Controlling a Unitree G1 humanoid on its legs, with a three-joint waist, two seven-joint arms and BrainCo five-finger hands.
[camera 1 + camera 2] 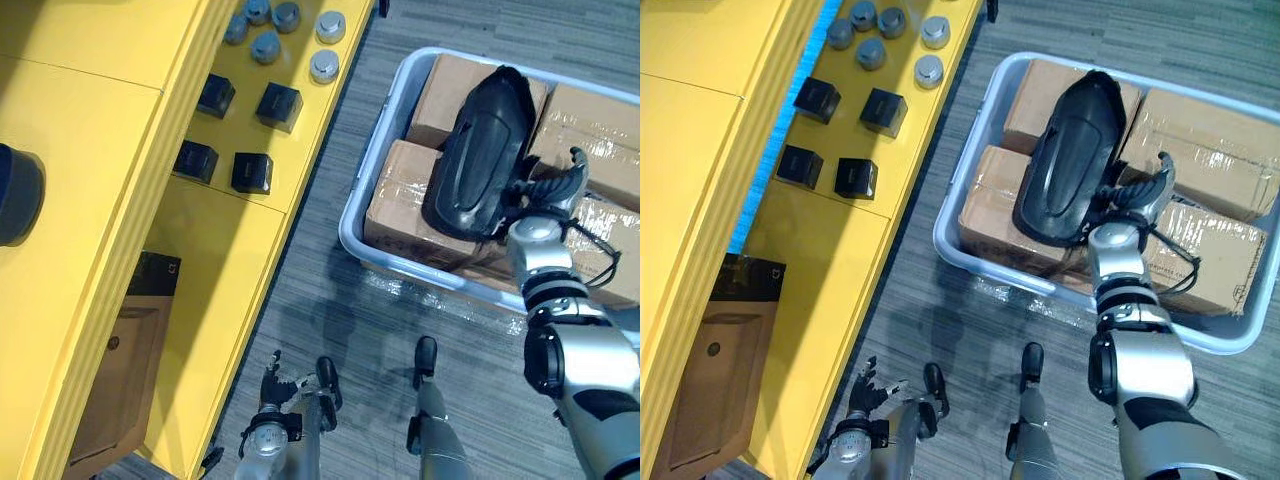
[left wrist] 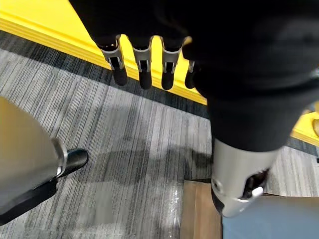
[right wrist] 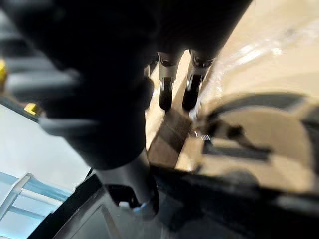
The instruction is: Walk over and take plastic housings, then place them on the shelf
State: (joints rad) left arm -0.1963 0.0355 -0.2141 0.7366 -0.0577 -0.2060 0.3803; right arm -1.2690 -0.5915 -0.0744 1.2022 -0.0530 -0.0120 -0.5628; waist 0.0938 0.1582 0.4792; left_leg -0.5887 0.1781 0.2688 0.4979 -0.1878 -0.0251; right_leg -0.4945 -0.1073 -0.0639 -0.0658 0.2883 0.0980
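A long black plastic housing [image 1: 480, 150] lies across wrapped cardboard boxes [image 1: 400, 210] inside a pale grey bin [image 1: 355, 245] on the floor to my right. My right hand [image 1: 540, 195] is at the housing's right edge. In the right wrist view its fingers [image 3: 167, 92] reach straight down past the edge towards the cardboard. The thumb [image 3: 132, 189] rests over the glossy black housing [image 3: 209, 219]. My left hand [image 1: 275, 385] hangs low by the shelf's foot, its fingers [image 2: 144, 69] straight and holding nothing.
A yellow shelf unit [image 1: 100, 150] runs along the left. It carries several black cubes [image 1: 278, 105] and grey round caps [image 1: 325, 65]. A brown box [image 1: 120, 390] and a black one [image 1: 155, 275] sit lower down. Grey carpet separates shelf and bin.
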